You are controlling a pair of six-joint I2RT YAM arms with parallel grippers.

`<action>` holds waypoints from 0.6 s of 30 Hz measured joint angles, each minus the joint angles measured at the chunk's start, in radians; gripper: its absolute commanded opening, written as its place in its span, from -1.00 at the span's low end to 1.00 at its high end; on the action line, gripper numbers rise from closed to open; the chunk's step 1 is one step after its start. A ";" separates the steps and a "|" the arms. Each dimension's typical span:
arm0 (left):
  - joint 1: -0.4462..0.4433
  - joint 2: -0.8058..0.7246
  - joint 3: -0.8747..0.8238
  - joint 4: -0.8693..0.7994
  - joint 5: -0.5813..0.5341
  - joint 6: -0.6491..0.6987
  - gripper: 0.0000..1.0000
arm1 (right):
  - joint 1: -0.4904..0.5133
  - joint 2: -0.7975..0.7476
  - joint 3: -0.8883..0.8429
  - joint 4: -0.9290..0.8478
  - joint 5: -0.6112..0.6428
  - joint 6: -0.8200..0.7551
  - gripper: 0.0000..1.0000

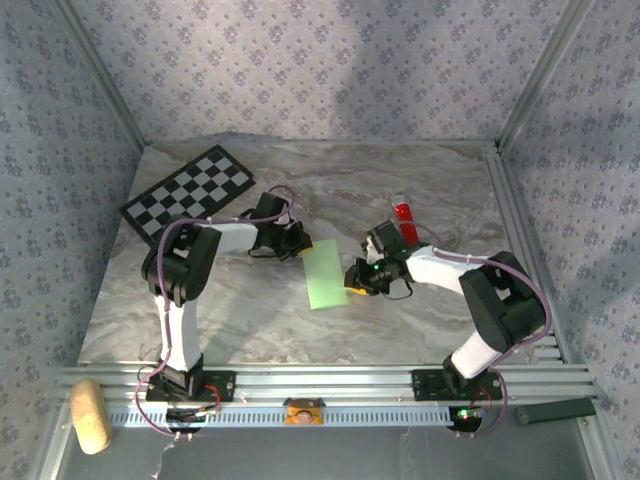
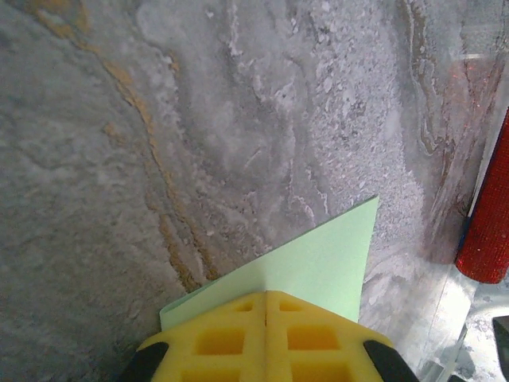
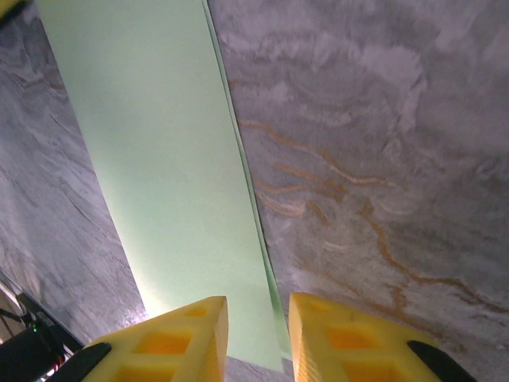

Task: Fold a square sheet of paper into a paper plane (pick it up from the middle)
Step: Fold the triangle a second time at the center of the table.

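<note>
Roughly centre frame: marbled grey table (image 1: 250,320), with the checkerboard (image 1: 190,190) at its far left as reference.

- Square sheet of paper (image 1: 325,272): light green, right of the checkerboard and nearer the arm bases. It shows as an upright oblong. The right wrist view gives a doubled edge along one long side.
- Left gripper (image 2: 265,298): between checkerboard and sheet, at the sheet's far corner. Yellow fingers pressed flat together, green paper pinched in the seam.
- Right gripper (image 3: 258,310): on the sheet's side away from the checkerboard. Jaws stand a narrow gap apart, with the sheet's near edge running into the gap. Contact with the pads unclear.
- Red tube (image 1: 405,222): well right of the checkerboard, beyond the sheet, apart from it.
</note>
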 measured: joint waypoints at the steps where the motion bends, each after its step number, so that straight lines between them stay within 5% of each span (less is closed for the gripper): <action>1: 0.000 0.000 -0.006 0.012 0.004 0.000 -0.96 | 0.001 0.000 -0.005 0.001 -0.006 0.000 -0.41; 18: 0.006 -0.001 -0.035 0.070 0.030 0.000 -0.96 | 0.002 0.038 -0.018 0.060 -0.098 0.027 -0.38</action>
